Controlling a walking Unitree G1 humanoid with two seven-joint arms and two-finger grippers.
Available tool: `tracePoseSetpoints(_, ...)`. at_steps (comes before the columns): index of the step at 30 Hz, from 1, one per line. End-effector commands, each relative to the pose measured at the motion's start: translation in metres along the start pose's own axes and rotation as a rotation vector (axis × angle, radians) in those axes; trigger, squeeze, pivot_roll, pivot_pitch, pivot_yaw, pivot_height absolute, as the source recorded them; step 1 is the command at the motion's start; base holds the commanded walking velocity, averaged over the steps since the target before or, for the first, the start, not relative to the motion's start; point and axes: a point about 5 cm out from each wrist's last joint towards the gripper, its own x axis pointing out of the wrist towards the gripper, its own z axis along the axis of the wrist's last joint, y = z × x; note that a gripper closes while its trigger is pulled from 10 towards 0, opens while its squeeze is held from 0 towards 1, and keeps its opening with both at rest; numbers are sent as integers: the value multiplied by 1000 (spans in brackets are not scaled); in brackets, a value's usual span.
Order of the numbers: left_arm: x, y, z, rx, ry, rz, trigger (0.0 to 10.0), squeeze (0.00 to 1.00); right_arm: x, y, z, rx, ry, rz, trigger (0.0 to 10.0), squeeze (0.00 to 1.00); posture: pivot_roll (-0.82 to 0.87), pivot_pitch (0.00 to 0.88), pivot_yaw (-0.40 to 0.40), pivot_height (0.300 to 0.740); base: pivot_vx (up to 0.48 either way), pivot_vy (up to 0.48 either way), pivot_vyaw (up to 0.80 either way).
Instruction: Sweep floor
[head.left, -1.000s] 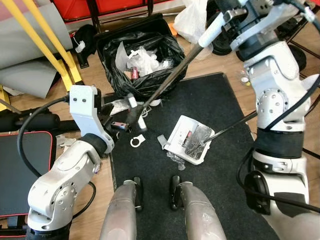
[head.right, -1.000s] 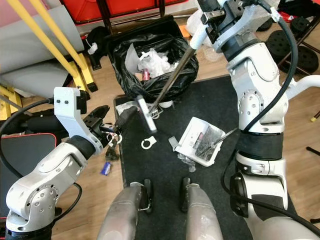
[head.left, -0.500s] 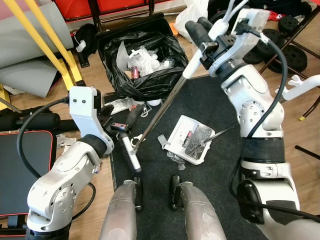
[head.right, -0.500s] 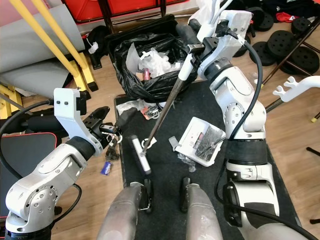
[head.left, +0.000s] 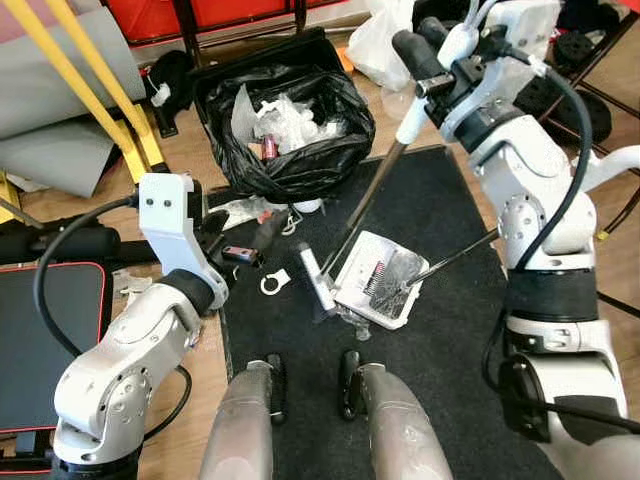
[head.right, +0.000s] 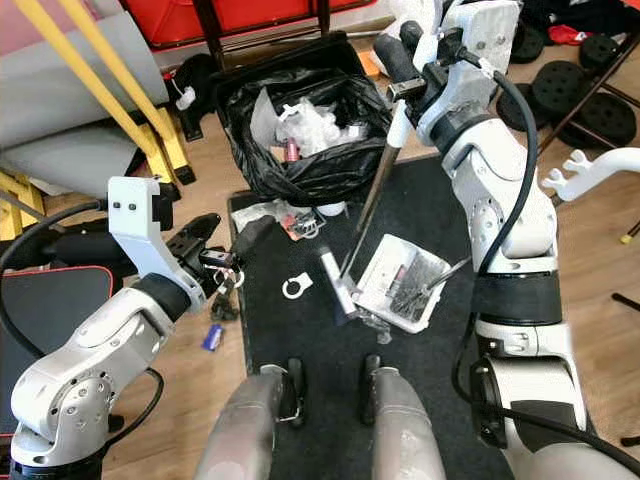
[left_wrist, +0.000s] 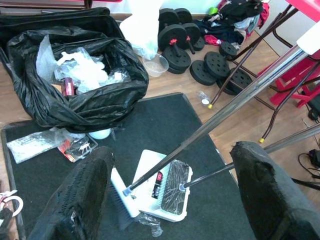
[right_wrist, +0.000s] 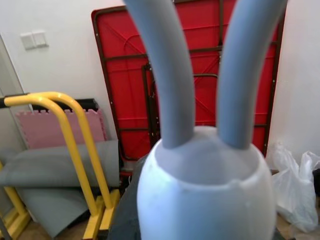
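Here, one broom (head.left: 360, 215), one dustpan (head.left: 375, 279).

A glossy black plastic bin bag (head.left: 285, 125), matt dark mat (head.left: 450, 330), shiny metal broom handle (head.left: 365, 205), wood floor (head.left: 80, 210).

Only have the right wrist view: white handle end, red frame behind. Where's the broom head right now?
Observer: The broom head is down on the black mat, against the left edge of the white dustpan.
Operator: Pan loaded?
Observer: No, no debris shows in it.
Operator: Any litter not yet swept?
Observer: A white ring lies on the mat to the left of the broom head, apart from it.
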Motion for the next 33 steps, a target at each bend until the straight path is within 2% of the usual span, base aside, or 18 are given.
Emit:
tracePoseSetpoints(1,-3,-2,-3,2,20,-42,10000,0,-1,0,8,-78,-35,4,10000,0,107,308,-33,740,0,0,0)
tracePoseSetpoints(2,-3,-2,-3,1,21,-42,10000,0,-2,-1,8,-114,-32,3,10000,0,106,311,-32,740,0,0,0)
tracePoseSetpoints(9,-3,-2,-3,0,20,-42,10000,0,-3,-6,11,-178,-42,-30,10000,0,105,314,-31,740,0,0,0)
tracePoseSetpoints(17,-3,-1,-2,0,18,-41,10000,0,-6,-25,25,-230,-104,-162,10000,0,102,317,-32,740,0,0,0)
tracePoseSetpoints(27,-3,-1,-2,1,18,-42,10000,0,-10,-38,34,-252,-165,-286,10000,0,103,317,-31,740,0,0,0)
tracePoseSetpoints(31,-3,-1,-2,1,18,-42,10000,0,-10,-40,35,-253,-170,-298,10000,0,103,317,-31,740,0,0,0)
tracePoseSetpoints(33,-3,-2,-2,0,17,-42,10000,0,-10,-38,36,-210,-187,-293,10000,0,100,316,-31,740,0,0,0)
